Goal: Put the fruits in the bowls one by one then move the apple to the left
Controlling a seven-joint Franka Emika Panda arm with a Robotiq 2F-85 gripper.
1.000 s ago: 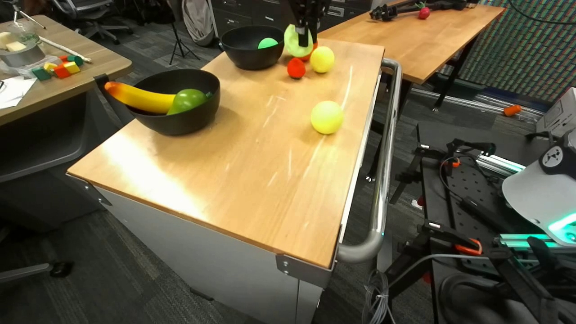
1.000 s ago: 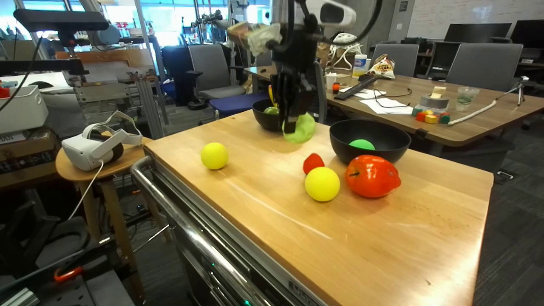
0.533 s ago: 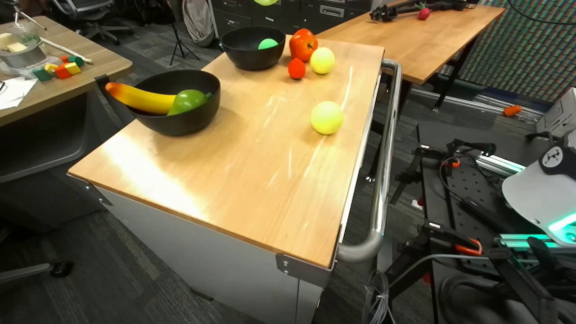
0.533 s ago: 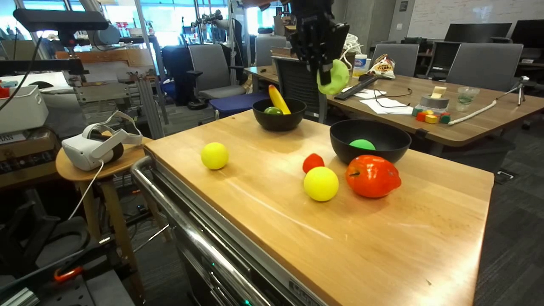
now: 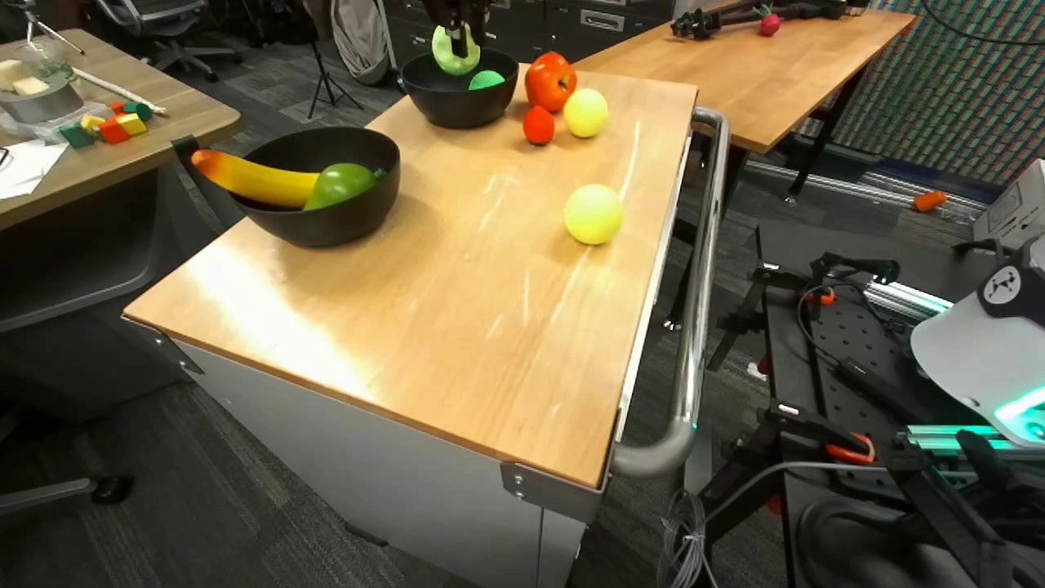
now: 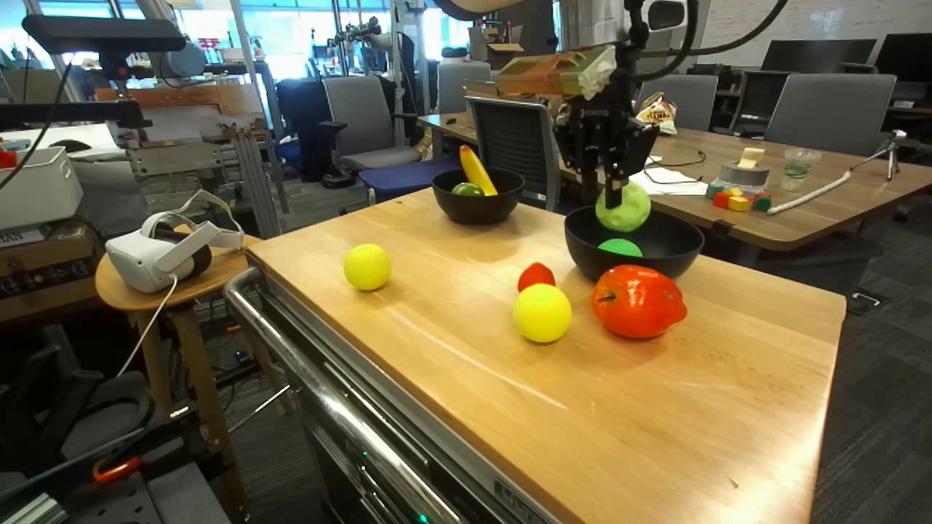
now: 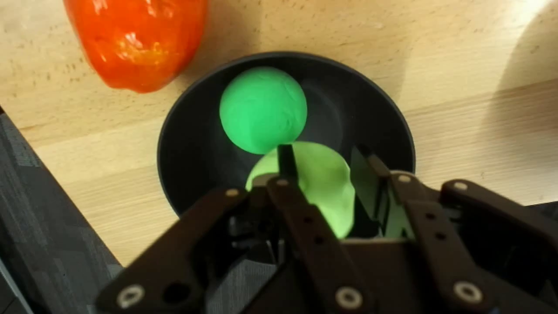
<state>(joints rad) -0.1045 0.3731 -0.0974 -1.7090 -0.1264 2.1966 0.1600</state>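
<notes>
Pincer grips pale green roundish toy fruit over matte black round bowl; smooth bright-green ball inside sits on the side toward glossy red-orange apple, so straight down, just beside that ball, looks the likely drop.

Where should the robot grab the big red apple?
Best from straight above, I'd guess, squeezing the apple across its middle. It lies on its side, longer than tall, and the black bowl close beside it could block a sideways approach.
</notes>
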